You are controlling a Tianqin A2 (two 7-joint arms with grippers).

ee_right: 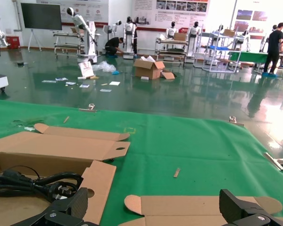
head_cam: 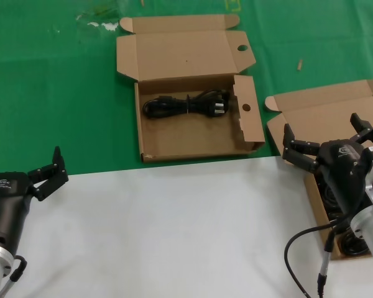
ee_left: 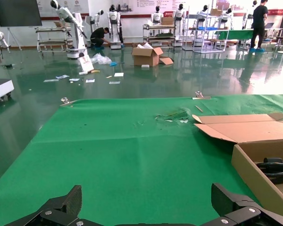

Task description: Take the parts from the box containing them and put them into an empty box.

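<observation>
Left pincer (head_cam: 50, 174): mine, parked well above white tabletop (head_cam: 174, 230), fingers spread, holding nothing. Right pincer (head_cam: 326, 144): fingers spread wide, nothing held, hovering above plain box (head_cam: 311, 115) at my right; dark cords (head_cam: 345, 239) inside, mostly hidden by arm. Holed box (head_cam: 193, 133): centre, on green cloth (head_cam: 50, 93), lid open, one tied cord bundle (head_cam: 186, 104) lying along its far wall.
</observation>
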